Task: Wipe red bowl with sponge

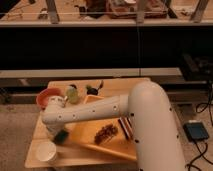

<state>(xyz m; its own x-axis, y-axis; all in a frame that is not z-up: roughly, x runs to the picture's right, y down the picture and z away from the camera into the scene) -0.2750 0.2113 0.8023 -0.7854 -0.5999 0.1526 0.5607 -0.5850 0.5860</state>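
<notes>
The red bowl (pixel 46 96), shallow and salmon-coloured, sits at the far left of the wooden table (pixel 115 84). The sponge (pixel 61 135), a small teal pad, lies on the table nearer the front, below the arm's wrist. My gripper (pixel 54 128) hangs down from the white arm's end, right above and beside the sponge, a short way in front of the bowl. The wrist hides most of the gripper. The bowl looks empty.
A light green round object (pixel 72 94) and dark items (pixel 92 90) stand right of the bowl. A white cup (pixel 46 151) is at the front left corner. A yellow tray (pixel 95 150) with brown bits (pixel 106 132) lies under the arm.
</notes>
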